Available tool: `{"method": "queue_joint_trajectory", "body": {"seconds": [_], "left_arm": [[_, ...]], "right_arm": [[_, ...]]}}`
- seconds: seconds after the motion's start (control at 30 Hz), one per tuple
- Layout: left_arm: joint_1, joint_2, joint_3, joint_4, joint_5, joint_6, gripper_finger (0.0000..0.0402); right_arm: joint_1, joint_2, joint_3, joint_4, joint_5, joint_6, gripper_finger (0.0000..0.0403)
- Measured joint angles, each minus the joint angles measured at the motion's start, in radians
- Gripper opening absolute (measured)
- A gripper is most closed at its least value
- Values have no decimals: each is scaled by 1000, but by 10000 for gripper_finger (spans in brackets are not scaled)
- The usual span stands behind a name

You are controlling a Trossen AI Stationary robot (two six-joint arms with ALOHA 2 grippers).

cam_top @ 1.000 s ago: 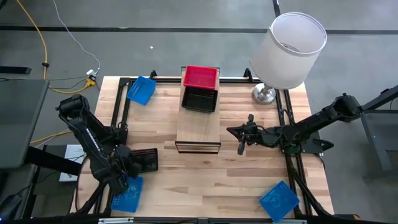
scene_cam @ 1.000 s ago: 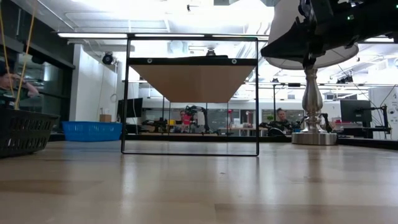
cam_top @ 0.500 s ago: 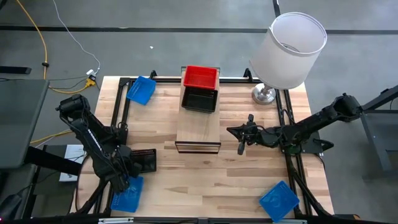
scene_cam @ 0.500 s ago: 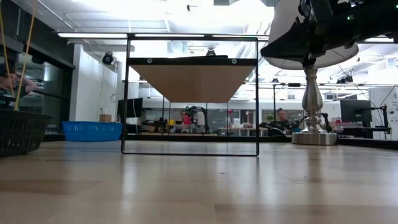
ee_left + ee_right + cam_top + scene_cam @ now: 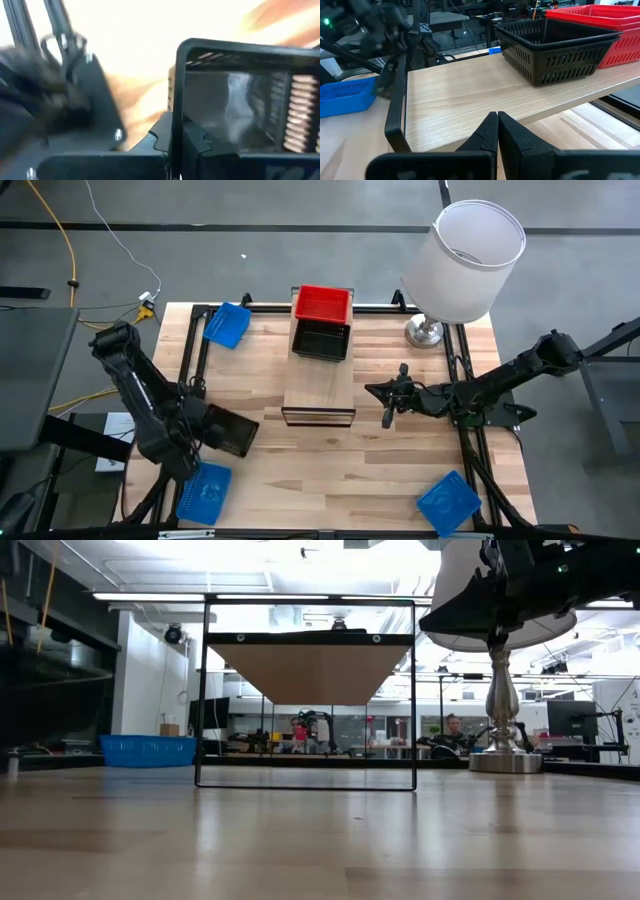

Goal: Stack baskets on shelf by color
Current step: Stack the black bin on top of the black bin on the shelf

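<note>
A: Where is the left gripper (image 5: 205, 432)?

B: Lower left of the high view, clamped on the rim of a black basket (image 5: 230, 432) held above the table (image 5: 330, 470).

A: And the right gripper (image 5: 388, 406)?

B: Right of centre, fingers pressed together, just beside the shelf (image 5: 319, 385).

A: What is on the shelf?

B: A second black basket (image 5: 321, 339) and a red basket (image 5: 323, 304), upper centre. Blue baskets (image 5: 227, 325) lie toward the table's corners.

Overhead, table-level and two wrist cameras
</note>
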Motion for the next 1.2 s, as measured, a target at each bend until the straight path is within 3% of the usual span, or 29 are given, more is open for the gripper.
{"method": "queue_joint_trajectory", "body": {"seconds": [0.1, 0.23, 0.4, 0.47, 0.7, 0.83, 0.97, 1.1, 1.2], "left_arm": [[22, -30, 76, -76, -116, -1, 4], [52, -85, 157, -79, -416, 27, 2], [123, -131, 266, -78, -782, 167, 1], [180, -145, 291, -68, -868, 268, 1], [552, -128, 306, 270, -744, 851, 1], [721, -98, 307, 619, -708, 1245, 0], [873, -63, 307, 955, -597, 1587, 0], [994, -30, 307, 1099, -514, 1697, 0], [1068, -21, 307, 1074, -461, 1692, 0]], "right_arm": [[0, 0, 0, 0, 0, 0, 0], [0, 0, 0, 0, 0, 0, 0], [0, 0, 0, 2, 0, 0, 0], [0, 0, 0, 4, 1, 0, 0], [0, 0, 0, 7, 16, -1, 0], [0, 0, 0, 11, 16, -7, 0], [0, 0, 0, 7, 12, -7, 0], [0, 0, 0, -8, 11, 10, 0], [0, 0, 0, -28, 8, 18, 0]]}}
